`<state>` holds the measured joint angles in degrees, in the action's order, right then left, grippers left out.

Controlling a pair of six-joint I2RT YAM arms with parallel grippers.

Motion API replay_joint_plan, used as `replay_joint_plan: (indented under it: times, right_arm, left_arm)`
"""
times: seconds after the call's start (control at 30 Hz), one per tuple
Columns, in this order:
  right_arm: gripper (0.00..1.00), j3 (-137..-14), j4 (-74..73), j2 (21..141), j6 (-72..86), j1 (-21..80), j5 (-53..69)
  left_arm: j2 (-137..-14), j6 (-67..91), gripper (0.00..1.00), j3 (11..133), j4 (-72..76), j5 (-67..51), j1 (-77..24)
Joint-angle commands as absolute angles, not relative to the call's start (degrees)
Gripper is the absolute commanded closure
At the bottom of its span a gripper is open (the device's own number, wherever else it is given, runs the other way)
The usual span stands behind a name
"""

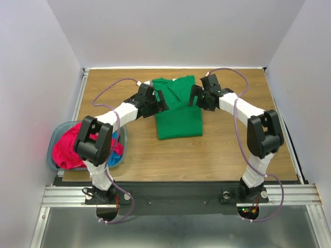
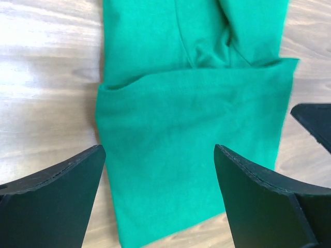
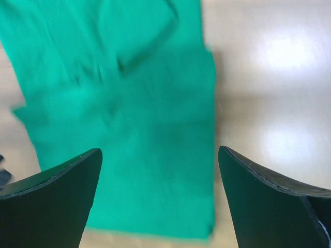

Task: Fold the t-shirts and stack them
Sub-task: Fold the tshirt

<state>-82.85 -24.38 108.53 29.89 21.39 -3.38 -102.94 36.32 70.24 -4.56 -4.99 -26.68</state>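
Observation:
The green t-shirt lies on the table folded into a broad rectangle, sleeves tucked in; it also shows in the left wrist view and the right wrist view. My left gripper is open and empty at the shirt's left edge, hovering above it. My right gripper is open and empty at the shirt's right edge. The pink-red t-shirt and the blue t-shirt lie crumpled in the basket.
The grey-blue plastic basket stands at the table's left near corner. White walls close in the back and sides. A metal rail runs along the near edge by the arm bases.

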Motion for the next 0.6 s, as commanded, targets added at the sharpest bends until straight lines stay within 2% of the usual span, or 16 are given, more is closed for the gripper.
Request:
replay_joint_plan:
  times: [0.0,0.23,0.37,0.47,0.5,0.53,0.57]
  right_arm:
    - [0.0,-76.0,-22.9,98.0,30.0,21.2,-0.6]
    - [0.0,-56.5,-19.7,83.3,33.4,21.2,7.5]
    - [0.04,-51.0,-17.6,82.0,34.5,21.2,10.0]
    - [0.12,-48.9,-16.2,83.3,35.2,21.2,10.5]
    - [0.16,-48.6,-15.6,84.3,35.3,21.2,10.4]
    - [0.25,-48.3,-14.3,84.7,35.4,21.2,10.0]
    - [0.28,-48.2,-13.5,85.3,35.3,21.2,9.8]
  left_arm:
    - [-92.6,35.8,0.02,64.2,-2.9,-5.7,-27.6]
    - [-85.0,40.2,0.02,47.0,1.3,-7.3,-31.1]
    - [-85.0,42.5,0.02,43.1,4.4,-9.0,-32.1]
    - [-86.4,43.3,0.12,42.6,6.1,-9.5,-33.0]
    - [-86.9,43.3,0.16,42.8,6.3,-9.7,-33.0]
    - [-88.1,43.3,0.23,43.3,6.5,-9.7,-33.2]
    - [-88.7,43.3,0.27,43.5,6.7,-9.8,-33.2]
